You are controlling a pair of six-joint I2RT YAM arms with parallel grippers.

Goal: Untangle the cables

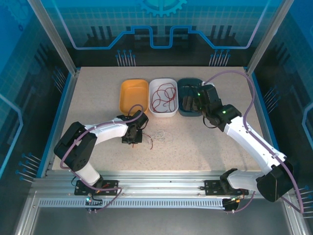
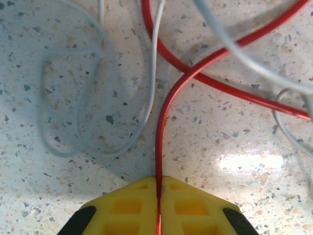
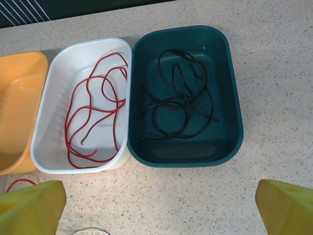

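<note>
Left tool (image 2: 159, 188) clenched on a red cable (image 2: 164, 127), which runs out of its grip and crosses a pale cable (image 2: 155, 63) on the speckled desk (image 2: 230, 200). This small knot, just ahead of the tool, looks like the last work remaining. The left arm (image 1: 105, 131) folds low, wrist pitched down at the desk. Farther back, a coiled red cable (image 3: 98, 111) lies in the white tray (image 3: 73, 54) and a black cable (image 3: 171, 104) in the teal tray (image 3: 230, 98), both apparently sorted. The orange tray (image 3: 19, 88) beside them shows none. The right arm (image 1: 249, 137) reaches forward, right tool (image 3: 156, 210) spread wide, grasping nothing, hovering before the trays.
</note>
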